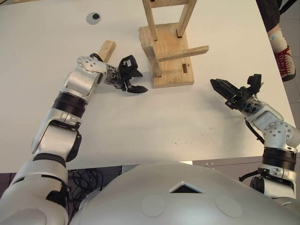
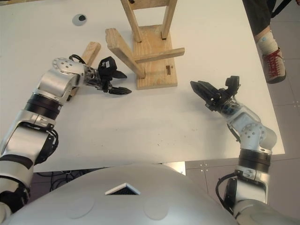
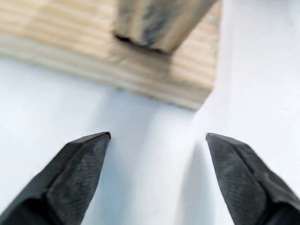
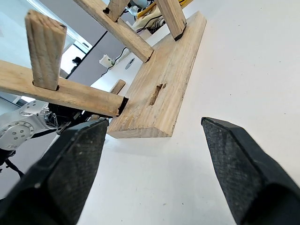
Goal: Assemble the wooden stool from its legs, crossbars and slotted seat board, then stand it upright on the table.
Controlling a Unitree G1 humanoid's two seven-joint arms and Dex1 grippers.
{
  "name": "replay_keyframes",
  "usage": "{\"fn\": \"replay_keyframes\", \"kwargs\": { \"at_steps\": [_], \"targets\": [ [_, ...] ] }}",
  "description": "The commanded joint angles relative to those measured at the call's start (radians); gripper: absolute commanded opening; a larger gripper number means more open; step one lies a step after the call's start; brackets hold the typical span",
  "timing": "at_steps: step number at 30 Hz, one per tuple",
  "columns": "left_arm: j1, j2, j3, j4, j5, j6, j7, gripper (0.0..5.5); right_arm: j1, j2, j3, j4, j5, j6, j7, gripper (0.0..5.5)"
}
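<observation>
The slotted seat board (image 1: 172, 70) lies flat at the table's far middle. Two legs (image 1: 150, 21) joined by a crossbar stand up out of it. Another leg with a bar (image 1: 183, 53) rises from its near side, and an empty slot (image 4: 157, 93) shows beside it. A loose wooden piece (image 1: 107, 48) lies behind my left forearm. My left gripper (image 1: 138, 81) is open just left of the board's near corner, holding nothing; the board's edge (image 3: 117, 61) is close ahead of its fingertips (image 3: 79, 164). My right gripper (image 1: 215, 85) hovers open right of the board, empty.
A small grey round mark (image 1: 93, 18) sits at the far left of the white table (image 1: 154, 136). The table's right edge runs close behind my right arm, with a person's red shoe (image 1: 285, 58) on the floor beyond it.
</observation>
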Motion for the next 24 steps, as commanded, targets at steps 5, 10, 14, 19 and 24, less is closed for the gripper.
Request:
{"fn": "replay_keyframes", "kwargs": {
  "at_steps": [5,10,14,19,24],
  "targets": [
    [0.137,0.012,0.183,-0.191,-0.093,-0.142,-0.007,3.99,-0.028,-0.009,-0.009,0.008,-0.014,-0.003,-0.003,3.63],
    [0.105,-0.031,0.271,-0.223,-0.175,-0.139,-0.010,3.99,-0.029,-0.008,-0.009,0.011,-0.016,-0.007,0.001,3.63],
    [0.114,-0.032,0.271,-0.296,-0.229,-0.093,-0.064,3.99,-0.018,-0.004,-0.019,0.003,-0.017,-0.014,0.000,3.63],
    [0.113,-0.043,0.298,-0.334,-0.270,-0.064,-0.064,3.99,-0.030,-0.003,-0.015,0.013,-0.023,-0.011,0.002,3.63],
    [0.111,-0.066,0.347,-0.386,-0.370,-0.007,-0.069,3.99,-0.033,-0.008,-0.012,0.023,-0.035,-0.022,0.007,3.63]
  ]
}}
